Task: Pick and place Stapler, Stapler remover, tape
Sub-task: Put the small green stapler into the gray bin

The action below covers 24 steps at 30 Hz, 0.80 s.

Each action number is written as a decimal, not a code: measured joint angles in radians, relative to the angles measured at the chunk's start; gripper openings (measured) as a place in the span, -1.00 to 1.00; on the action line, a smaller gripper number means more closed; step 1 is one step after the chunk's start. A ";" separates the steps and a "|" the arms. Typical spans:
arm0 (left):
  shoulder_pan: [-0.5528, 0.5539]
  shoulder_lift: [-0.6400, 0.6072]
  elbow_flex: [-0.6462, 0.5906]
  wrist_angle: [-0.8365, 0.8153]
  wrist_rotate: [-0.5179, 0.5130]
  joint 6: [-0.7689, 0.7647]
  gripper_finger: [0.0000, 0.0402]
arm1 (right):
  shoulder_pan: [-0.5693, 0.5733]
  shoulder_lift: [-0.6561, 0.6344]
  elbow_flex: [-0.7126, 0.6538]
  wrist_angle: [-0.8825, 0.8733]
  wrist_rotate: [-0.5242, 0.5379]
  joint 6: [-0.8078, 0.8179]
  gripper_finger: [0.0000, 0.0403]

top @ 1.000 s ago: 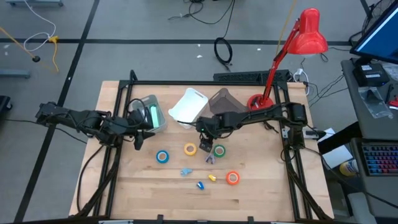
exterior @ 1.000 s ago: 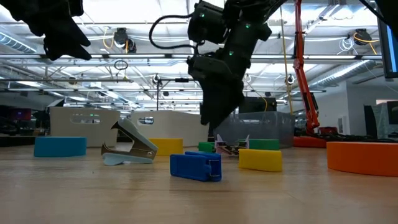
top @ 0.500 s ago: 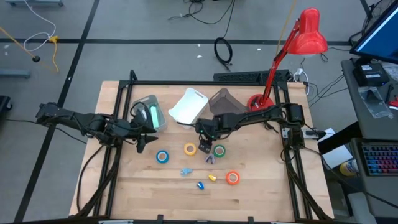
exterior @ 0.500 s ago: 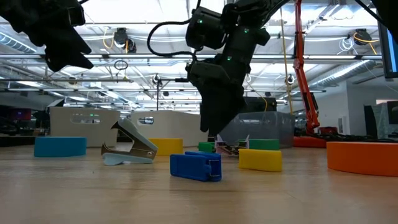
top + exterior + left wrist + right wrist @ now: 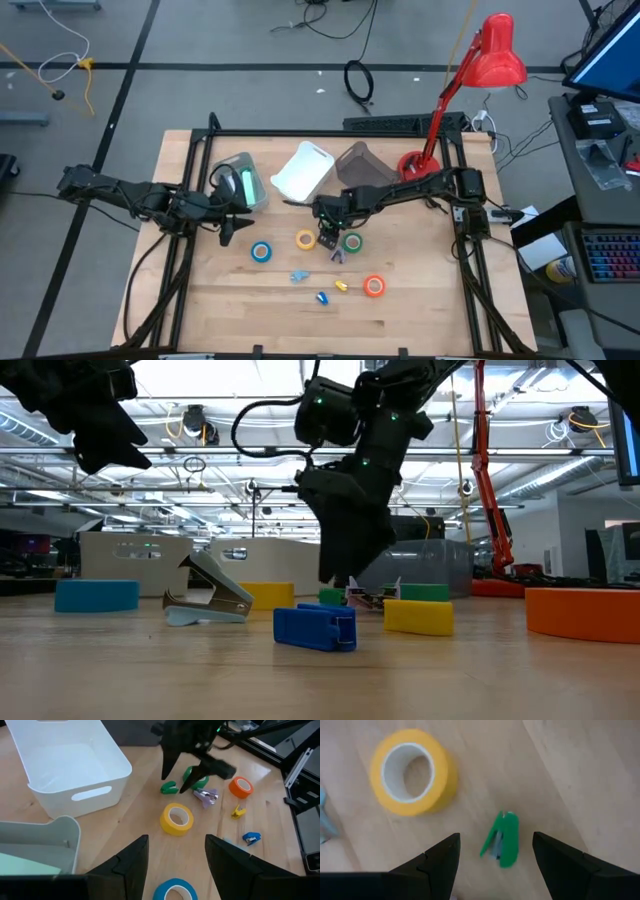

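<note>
My right gripper (image 5: 328, 236) hangs open, pointing down, just above a small green stapler (image 5: 502, 840) that lies flat on the table; its fingers stand either side of it without touching. A yellow tape roll (image 5: 412, 770) lies next to the stapler. Blue tape (image 5: 261, 252), green tape (image 5: 353, 241) and orange tape (image 5: 374, 286) also lie flat on the wood. A pale blue stapler remover (image 5: 207, 600), a blue stapler (image 5: 315, 628) and a yellow stapler (image 5: 418, 616) rest nearer the front. My left gripper (image 5: 226, 231) hovers open at the table's left.
Three bins stand at the back: a clear one with green contents (image 5: 240, 181), a white one (image 5: 303, 171), a grey one (image 5: 355, 160). A purple remover (image 5: 206, 796) lies by the green tape. A red desk lamp (image 5: 480, 70) stands at the back right.
My right gripper has sunk a little toward the green stapler, still open.
</note>
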State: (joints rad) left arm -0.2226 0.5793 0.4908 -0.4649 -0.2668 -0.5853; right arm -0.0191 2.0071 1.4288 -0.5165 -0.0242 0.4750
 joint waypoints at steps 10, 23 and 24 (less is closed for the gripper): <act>0.000 0.001 0.000 0.000 0.005 -0.001 -0.01 | 0.001 0.030 -0.001 -0.013 -0.001 0.004 0.20; 0.000 0.001 0.000 -0.001 0.006 0.001 -0.01 | 0.010 0.046 0.000 -0.045 0.006 -0.001 0.02; 0.000 0.001 0.000 -0.001 0.007 0.001 -0.01 | 0.010 0.047 0.000 -0.046 0.005 -0.001 -0.02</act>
State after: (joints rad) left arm -0.2226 0.5804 0.4908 -0.4660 -0.2599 -0.5846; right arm -0.0093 2.0537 1.4289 -0.5621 -0.0188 0.4744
